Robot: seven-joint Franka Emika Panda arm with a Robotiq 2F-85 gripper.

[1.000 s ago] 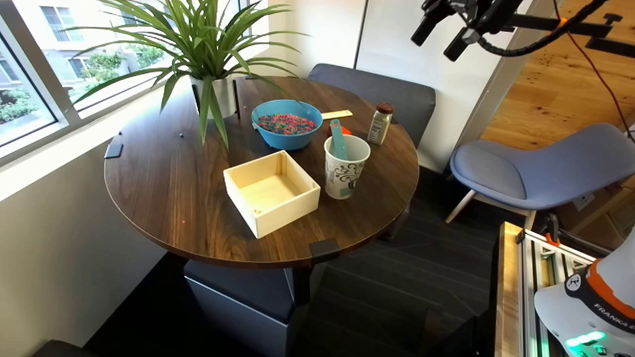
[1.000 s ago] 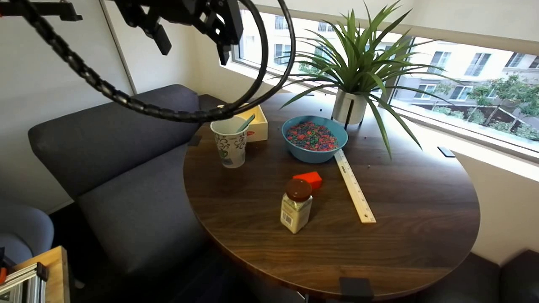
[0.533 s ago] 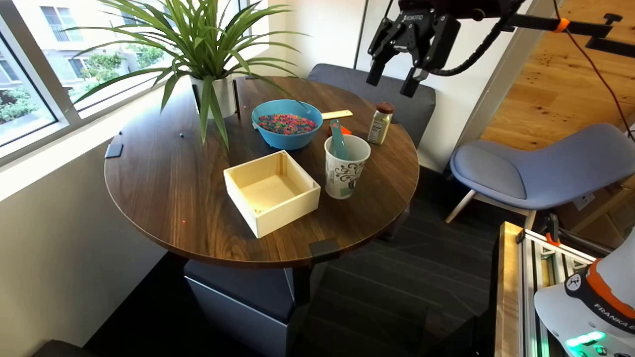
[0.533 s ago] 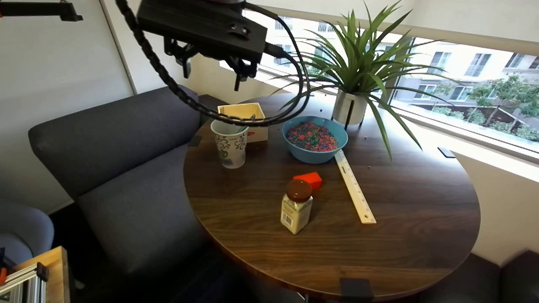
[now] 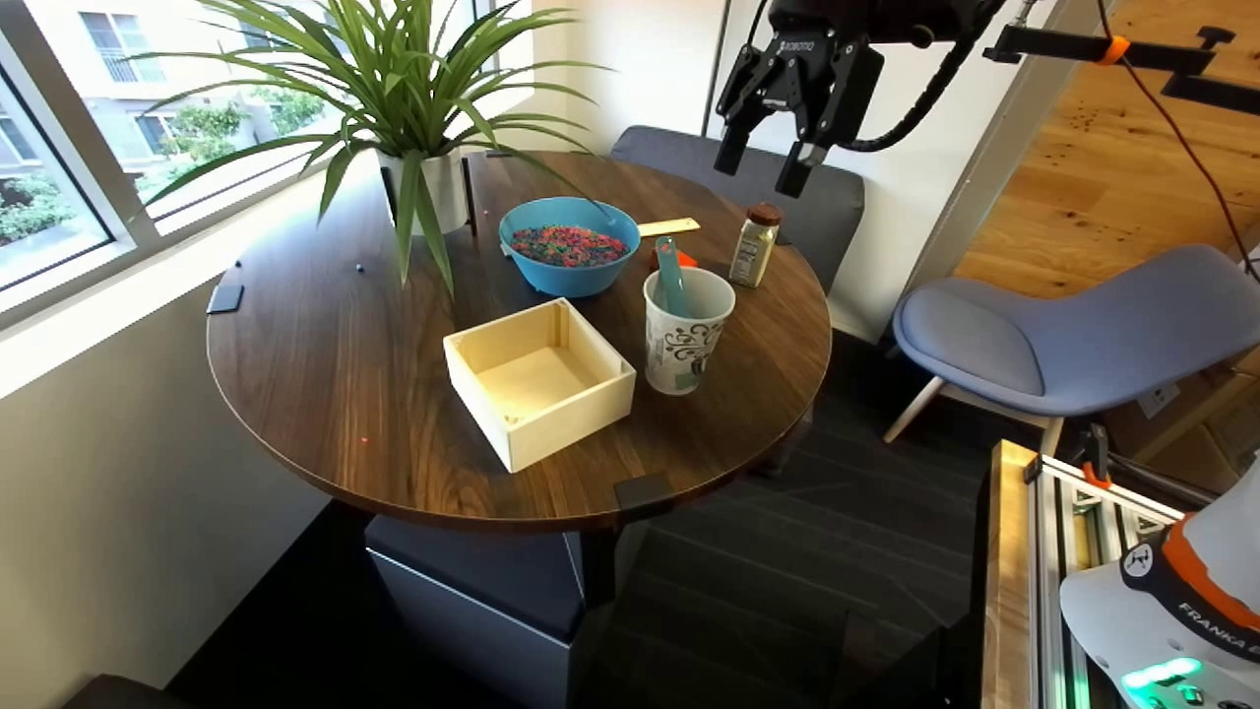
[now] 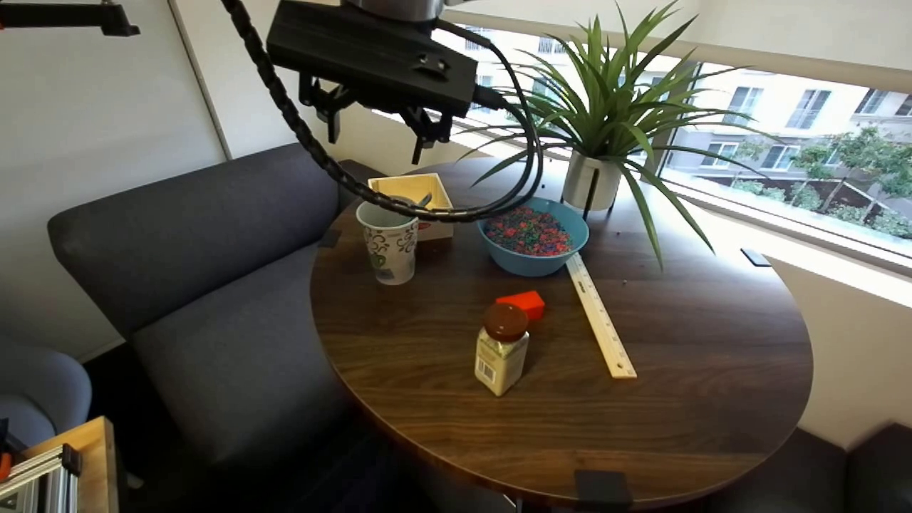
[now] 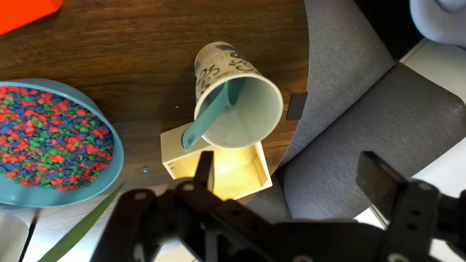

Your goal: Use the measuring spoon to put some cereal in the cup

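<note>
The whitish patterned cup [image 5: 686, 350] stands upright on the table in both exterior views. The teal measuring spoon [image 5: 670, 276] leans inside it, handle sticking out above the rim. In the wrist view the spoon [image 7: 205, 122] has its round bowl down in the cup [image 7: 255, 112]. The cereal [image 5: 566, 246], red, green and blue pieces, fills the blue bowl [image 5: 576, 281] beside the cup; it is also in the wrist view [image 7: 51, 142]. My gripper [image 5: 760, 172] is open and empty, in the air well above the table, apart from cup and spoon [image 6: 375, 146].
A cream square box [image 5: 541, 384] stands close beside the cup. A jar with a brown lid [image 6: 502, 349], an orange-red block [image 6: 524, 304] and a wooden ruler [image 6: 602, 320] lie or stand nearby. A leafy potted plant [image 6: 591, 182] stands behind the bowl. A cable loop [image 6: 456, 214] hangs from the arm.
My gripper has come down and inward over the table from the top edge, moving less in the last half second. It stays open. Cup, spoon and bowl have not moved.
</note>
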